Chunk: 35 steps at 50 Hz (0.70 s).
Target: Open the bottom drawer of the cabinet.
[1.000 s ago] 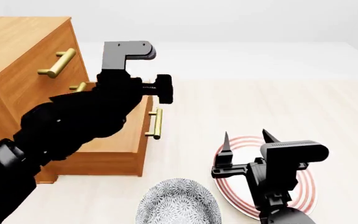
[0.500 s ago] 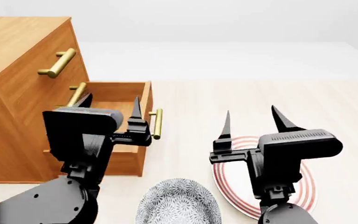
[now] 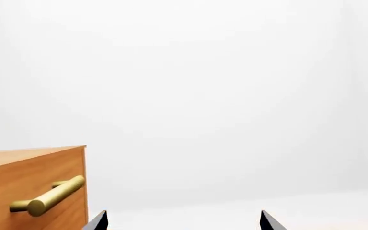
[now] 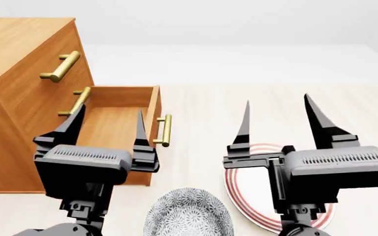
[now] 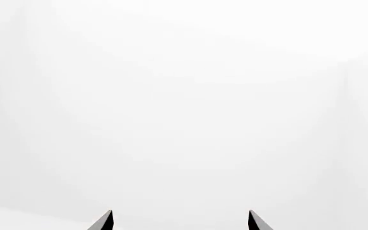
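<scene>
Pulled back from the drawer since half a second ago: left gripper (image 4: 108,119) now raised upright in front of the camera, right gripper (image 4: 277,114) lifted higher too. Both with jaws spread wide, holding nothing. Same story in the wrist views, just two dark fingertips (image 3: 98,221) poking up against white background, well apart.

Bottom drawer (image 4: 113,130) sitting slid out of the cabinet (image 4: 18,54), bare wooden inside showing, brass bar handle (image 4: 165,130) facing the right side of the head view. Looks properly open. Two drawers above shut, handles (image 4: 63,66) sticking out; top one also caught by the left wrist camera.

On the floor nearer the robot: patterned grey bowl (image 4: 187,214) and red-ringed plate (image 4: 249,189) just beside it, plate partly hidden behind the right gripper.
</scene>
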Motion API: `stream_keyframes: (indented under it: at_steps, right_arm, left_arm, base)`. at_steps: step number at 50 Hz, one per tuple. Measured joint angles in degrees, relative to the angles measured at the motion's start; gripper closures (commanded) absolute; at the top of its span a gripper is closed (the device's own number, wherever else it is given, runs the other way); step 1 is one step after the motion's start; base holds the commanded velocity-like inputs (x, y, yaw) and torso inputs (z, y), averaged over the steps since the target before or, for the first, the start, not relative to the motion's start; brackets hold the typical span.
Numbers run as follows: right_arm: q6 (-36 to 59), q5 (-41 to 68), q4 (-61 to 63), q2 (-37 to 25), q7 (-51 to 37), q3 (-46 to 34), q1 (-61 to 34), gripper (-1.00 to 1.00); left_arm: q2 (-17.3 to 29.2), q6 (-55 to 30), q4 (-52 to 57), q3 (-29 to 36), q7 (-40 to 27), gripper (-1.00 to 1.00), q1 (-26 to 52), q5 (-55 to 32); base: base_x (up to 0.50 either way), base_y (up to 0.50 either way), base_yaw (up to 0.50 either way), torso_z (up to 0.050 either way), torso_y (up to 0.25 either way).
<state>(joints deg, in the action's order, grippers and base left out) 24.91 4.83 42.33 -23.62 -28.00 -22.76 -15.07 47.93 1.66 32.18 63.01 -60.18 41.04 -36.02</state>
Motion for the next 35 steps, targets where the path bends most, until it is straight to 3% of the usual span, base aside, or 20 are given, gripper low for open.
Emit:
stream_keyframes:
  at_steps: [20,35]
  right_arm:
    - [1.3,-1.1,2.1,-0.6,-0.3,-0.7,-1.0,-1.00]
    - [17.7,-1.2,10.3,1.0,3.2,-1.4,-19.7,-1.00]
  left_arm:
    - [0.2,-0.9,1.6,-0.5,-0.1,-1.00,0.6,0.4]
    - [-0.3,-14.5,10.2,-6.6,-1.6,-1.00,18.4,-8.7]
  base:
    - [0.00,0.00,0.00,0.000,0.000]
    - [0.00,0.00,0.00,0.000,0.000]
